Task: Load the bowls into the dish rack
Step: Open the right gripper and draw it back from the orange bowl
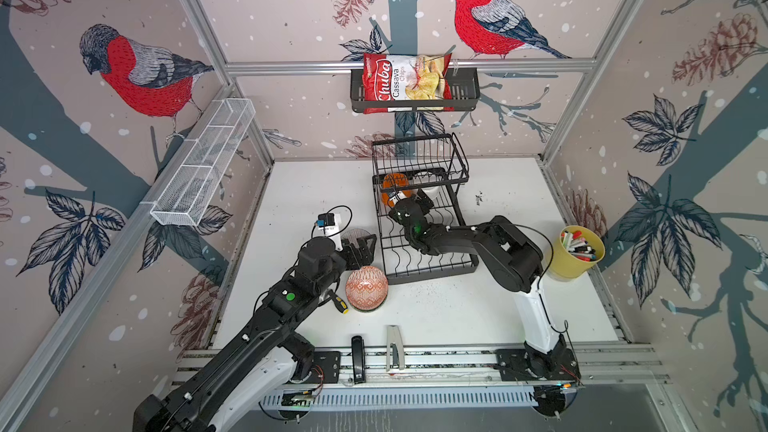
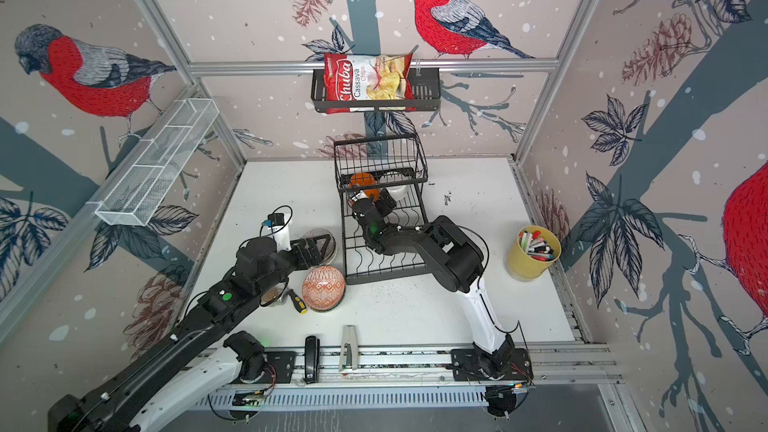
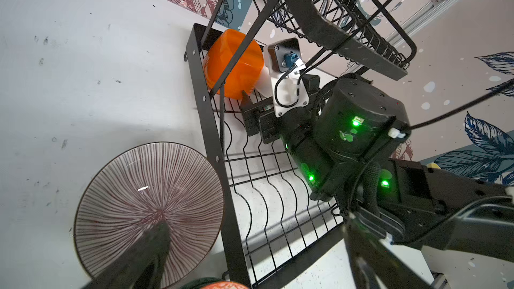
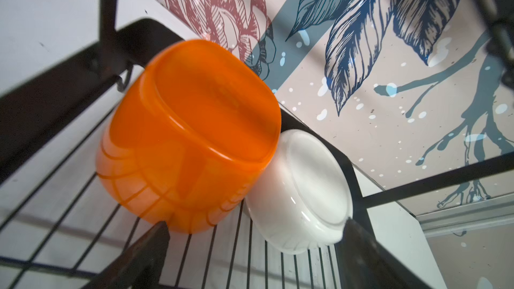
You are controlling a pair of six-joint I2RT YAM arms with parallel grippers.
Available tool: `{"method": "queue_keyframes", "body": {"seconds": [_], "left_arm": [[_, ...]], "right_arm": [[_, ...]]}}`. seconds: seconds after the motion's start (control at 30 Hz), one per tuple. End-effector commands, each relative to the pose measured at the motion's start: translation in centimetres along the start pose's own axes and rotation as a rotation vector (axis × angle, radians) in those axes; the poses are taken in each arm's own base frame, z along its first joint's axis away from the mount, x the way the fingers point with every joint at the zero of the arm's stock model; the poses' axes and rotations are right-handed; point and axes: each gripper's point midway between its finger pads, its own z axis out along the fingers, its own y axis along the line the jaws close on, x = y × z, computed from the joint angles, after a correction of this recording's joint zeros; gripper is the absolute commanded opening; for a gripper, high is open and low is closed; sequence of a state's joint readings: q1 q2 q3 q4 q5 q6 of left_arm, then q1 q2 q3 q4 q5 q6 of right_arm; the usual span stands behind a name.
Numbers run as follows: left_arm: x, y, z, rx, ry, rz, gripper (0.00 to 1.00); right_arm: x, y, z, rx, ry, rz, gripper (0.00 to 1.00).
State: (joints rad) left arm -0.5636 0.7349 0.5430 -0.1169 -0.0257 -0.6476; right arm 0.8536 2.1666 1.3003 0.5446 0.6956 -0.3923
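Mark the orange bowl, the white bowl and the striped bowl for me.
orange bowl [image 4: 172, 184], right wrist view, on its outer side wall.
white bowl [image 4: 303, 187], right wrist view, on the round face turned to the camera.
striped bowl [image 3: 133, 190], left wrist view, on its striped inside.

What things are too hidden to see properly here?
- Striped bowl: both top views, left gripper covers much of it.
- White bowl: in a top view, upper wires of the dish rack cross it.
- Patterned orange bowl: left wrist view, cut off by the frame edge.
- Brownish thing: in a top view, under the left arm; unidentifiable.
- Orange bowl: right wrist view, blurred.
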Motion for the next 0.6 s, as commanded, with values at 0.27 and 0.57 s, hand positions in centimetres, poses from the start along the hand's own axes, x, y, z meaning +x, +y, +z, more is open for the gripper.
{"method": "queue_keyframes", "body": {"seconds": [0.27,0.57], "left_arm": [[-0.3,0.0,-0.1,-0.002,-0.013,0.003,0.97],[0.1,0.7,-0.2,-0.035,-0.001,-0.006,0.97]], "right_arm": [[0.3,1.4,-2.4,-0.044,-0.009,0.029,0.96],[0.1,1.5,-5.6,-0.065,-0.014,0.055,0.96]]}}
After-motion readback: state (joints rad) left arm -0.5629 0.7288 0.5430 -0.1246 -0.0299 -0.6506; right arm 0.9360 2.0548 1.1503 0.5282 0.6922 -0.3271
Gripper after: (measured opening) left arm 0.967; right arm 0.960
